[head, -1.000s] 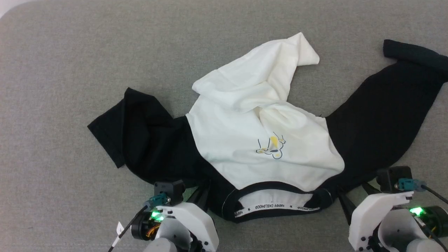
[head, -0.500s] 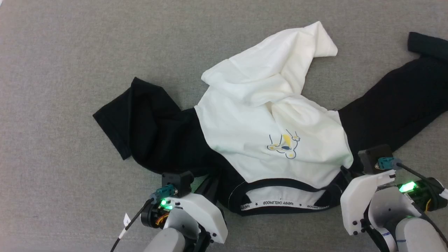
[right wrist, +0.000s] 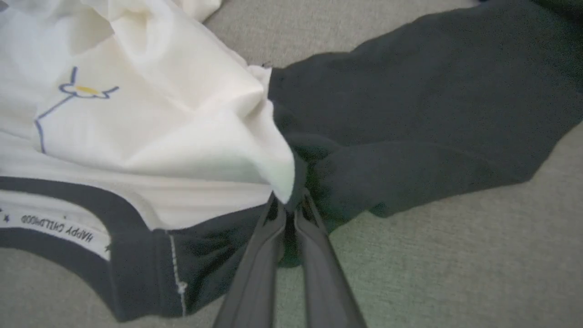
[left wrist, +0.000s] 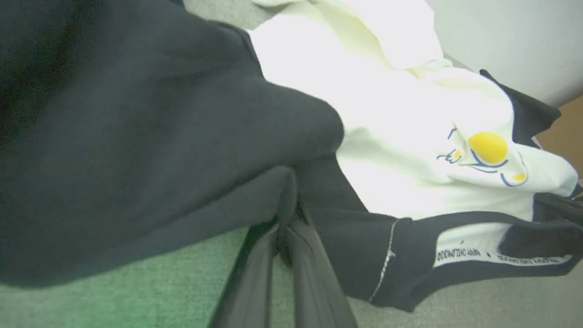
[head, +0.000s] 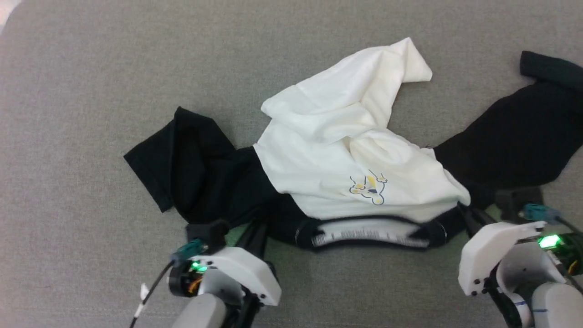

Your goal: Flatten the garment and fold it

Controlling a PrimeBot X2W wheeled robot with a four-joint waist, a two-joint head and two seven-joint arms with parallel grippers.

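Observation:
The garment (head: 337,150) lies crumpled on a grey cloth surface, collar toward me, with its white body bunched up and its black sleeves spread left and right. The chest print (head: 368,187) faces up above the lettered neck band (head: 364,234), which is blurred. My left gripper (head: 260,226) is shut on the black left shoulder, and in the left wrist view its fingertips (left wrist: 287,228) pinch a fold of the black cloth. My right gripper (head: 469,213) is shut on the right shoulder, where in the right wrist view its fingers (right wrist: 273,237) meet at the seam between white and black.
The grey cloth surface (head: 91,91) runs wide around the shirt, with its rounded corner (head: 5,13) at the far left. The right sleeve end (head: 546,68) reaches close to the picture's right edge. A pale wall (left wrist: 510,36) stands beyond the shirt.
My right gripper has moved in and shut on the right shoulder. The collar edge now looks raised and blurred. The head camera has shifted a little.

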